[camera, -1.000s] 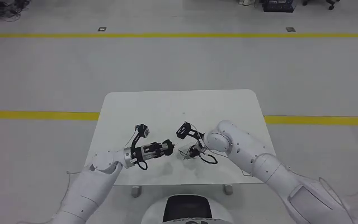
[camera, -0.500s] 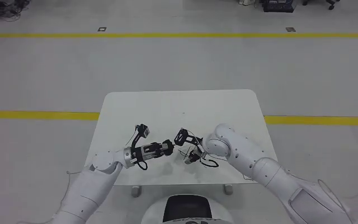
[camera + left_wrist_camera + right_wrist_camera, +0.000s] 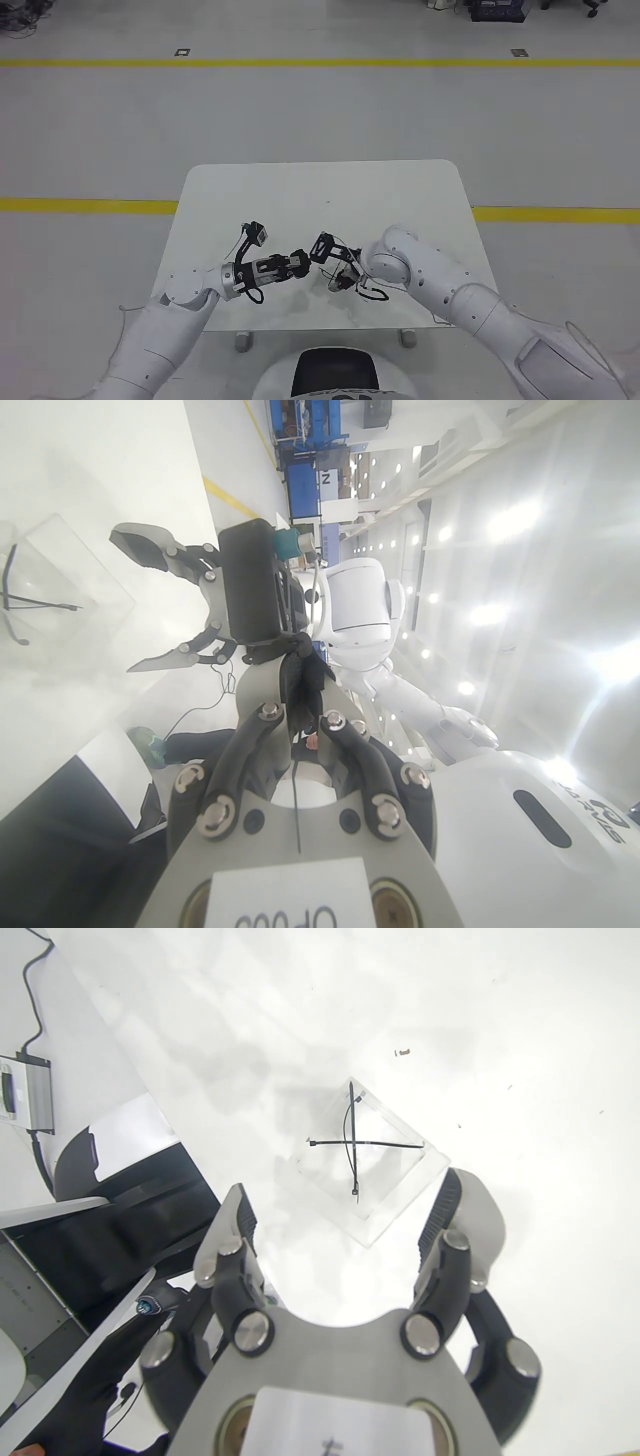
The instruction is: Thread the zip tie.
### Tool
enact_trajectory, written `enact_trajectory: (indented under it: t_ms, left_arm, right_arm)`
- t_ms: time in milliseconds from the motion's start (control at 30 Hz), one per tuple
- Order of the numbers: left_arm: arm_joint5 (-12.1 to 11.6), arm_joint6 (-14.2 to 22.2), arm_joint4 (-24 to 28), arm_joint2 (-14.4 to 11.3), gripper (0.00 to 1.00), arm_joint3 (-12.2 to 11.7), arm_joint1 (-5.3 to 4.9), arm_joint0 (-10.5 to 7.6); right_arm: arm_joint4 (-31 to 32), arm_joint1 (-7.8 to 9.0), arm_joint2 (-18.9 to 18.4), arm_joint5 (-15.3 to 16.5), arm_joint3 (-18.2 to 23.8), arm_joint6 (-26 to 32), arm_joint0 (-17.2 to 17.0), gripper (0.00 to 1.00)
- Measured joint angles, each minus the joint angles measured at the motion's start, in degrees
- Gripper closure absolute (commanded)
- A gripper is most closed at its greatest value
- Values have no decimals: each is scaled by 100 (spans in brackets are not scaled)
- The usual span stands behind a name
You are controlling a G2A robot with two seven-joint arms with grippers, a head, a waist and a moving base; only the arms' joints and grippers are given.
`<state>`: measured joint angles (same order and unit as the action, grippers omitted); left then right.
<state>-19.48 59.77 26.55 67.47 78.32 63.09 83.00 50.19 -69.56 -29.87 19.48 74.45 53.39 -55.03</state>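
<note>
Two arms meet over the near half of the white table (image 3: 300,190), low in the middle of the top view. From the lower left of that frame the left arm runs up and to the right with its forearm lying almost level. The left gripper (image 3: 303,261) at its end points right, toward the other arm. Its own wrist view shows the dark fingers pressed together, pinching a held zip tie (image 3: 297,810), a thin black strand that runs back between them over the grey gripper base. On that base sits a white label (image 3: 290,892) with dark print, cut off by the edge of the picture. Right of centre in the top view, the right arm comes in from the lower right corner, bent at the elbow, with its wrist turned down toward the tabletop just beside the left gripper. The right gripper (image 3: 342,1213) is spread wide and holds nothing, its ribbed pads well apart. It hangs above a shallow, square clear tray (image 3: 390,1198) standing on the table. In the tray lie crossed zip ties (image 3: 352,1143), three black ones, two straight and crossed and a thinner one curved. A second white label (image 3: 320,1420) with small print sits on this gripper's base.
</note>
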Motion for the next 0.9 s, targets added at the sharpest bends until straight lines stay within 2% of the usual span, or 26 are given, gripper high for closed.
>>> enact_trajectory:
  t_ms: [533, 900]
  left_arm:
    - [0, 0, 0, 0, 100, 0, 0, 0]
    - [0, 0, 0, 0, 100, 0, 0, 0]
  right_arm:
    - [-159, 16, 227, 0, -198, -174, 112, 69]
    - [-449, -41, 556, 0, -555, -340, 292, 78]
